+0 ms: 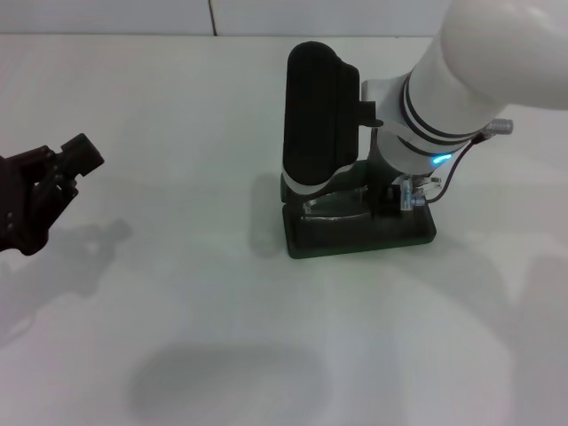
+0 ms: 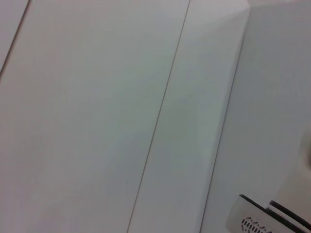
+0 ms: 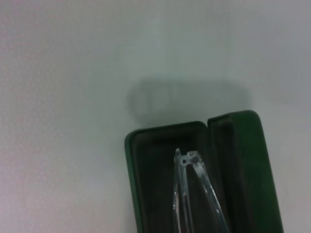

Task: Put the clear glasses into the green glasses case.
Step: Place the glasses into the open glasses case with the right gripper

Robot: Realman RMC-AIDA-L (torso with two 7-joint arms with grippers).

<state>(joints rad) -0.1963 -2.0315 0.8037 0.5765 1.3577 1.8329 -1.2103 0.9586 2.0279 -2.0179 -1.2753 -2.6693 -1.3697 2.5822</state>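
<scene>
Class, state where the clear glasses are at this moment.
In the head view, the clear glasses lie in the tray of the open green glasses case, right of centre on the table, below the right end effector.

The case (image 1: 359, 232) sits open on the table (image 1: 177, 311), centre-right, lid standing at its 12 o'clock side. The glasses (image 1: 342, 206) lie in its base. The left gripper (image 1: 53, 182) hangs far off at 9 o'clock; the right gripper (image 1: 404, 191) is over the case's 3 o'clock end.
</scene>
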